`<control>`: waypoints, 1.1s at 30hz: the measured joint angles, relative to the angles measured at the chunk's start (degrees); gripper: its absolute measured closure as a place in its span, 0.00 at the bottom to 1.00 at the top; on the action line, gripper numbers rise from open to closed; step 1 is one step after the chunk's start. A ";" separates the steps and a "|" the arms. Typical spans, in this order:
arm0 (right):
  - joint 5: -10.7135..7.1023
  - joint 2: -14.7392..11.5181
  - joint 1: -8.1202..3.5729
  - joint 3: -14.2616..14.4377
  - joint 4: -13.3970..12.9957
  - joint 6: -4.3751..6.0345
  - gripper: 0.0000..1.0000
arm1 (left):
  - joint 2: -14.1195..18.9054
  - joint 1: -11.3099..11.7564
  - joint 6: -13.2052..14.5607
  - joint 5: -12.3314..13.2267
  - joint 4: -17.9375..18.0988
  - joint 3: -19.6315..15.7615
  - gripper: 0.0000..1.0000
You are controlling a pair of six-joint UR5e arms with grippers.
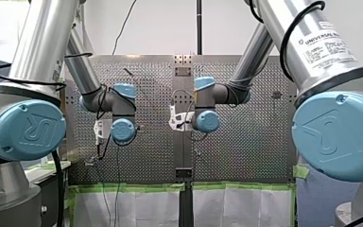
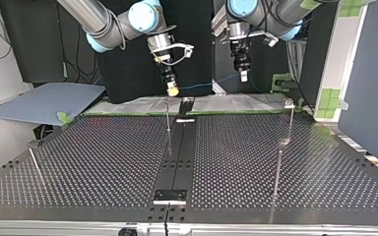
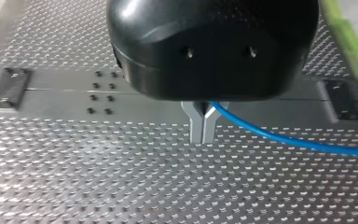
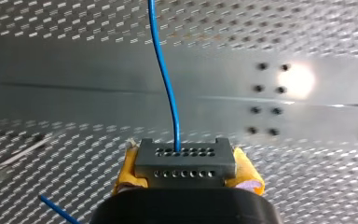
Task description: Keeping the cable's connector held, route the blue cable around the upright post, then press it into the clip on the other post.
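Note:
In the top view my right gripper [image 2: 172, 89], with yellow pads, hangs above the table's far edge, just over a thin upright post [image 2: 168, 117]. The right wrist view shows it shut on the grey connector [image 4: 185, 161], from which the blue cable [image 4: 165, 70] runs ahead over the table. The cable [image 2: 202, 85] spans across to my left gripper [image 2: 243, 74], which hangs at about the same height. In the left wrist view its metal fingers [image 3: 196, 127] are shut on the blue cable [image 3: 284, 140], which trails off to one side. A second post [image 2: 291, 120] carries a small clip-like head [image 2: 289, 103].
Two more thin posts stand on the perforated table [image 2: 103, 162], one at the top view's right [image 2: 277, 169] and one at its left [image 2: 35, 166]. A dark central strip [image 2: 177, 157] ends in a bracket [image 2: 170, 196]. A grey board [image 2: 49, 101] lies beyond the far left corner.

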 joint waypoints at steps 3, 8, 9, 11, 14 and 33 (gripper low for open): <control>-0.78 -1.28 -0.10 -1.27 1.29 0.21 1.00 | 1.40 0.14 -0.24 -0.96 -1.41 1.37 1.00; -2.24 -3.94 -0.48 -3.94 3.95 1.06 1.00 | 3.91 0.68 -0.39 -2.81 -3.90 3.90 1.00; -2.46 -4.37 -0.52 -4.36 4.38 1.28 1.00 | 4.38 0.79 -0.39 -3.05 -4.38 4.35 1.00; -2.80 -5.35 -0.61 -5.35 5.35 1.68 1.00 | 5.41 1.06 -0.43 -3.60 -5.41 5.39 1.00; -3.37 -6.72 -0.72 -6.72 6.73 2.13 1.00 | 6.81 1.48 -0.52 -4.33 -6.83 6.79 1.00; -6.43 -9.28 -1.39 -12.12 9.91 4.68 1.00 | 15.78 4.55 -0.70 -5.74 -15.80 15.76 1.00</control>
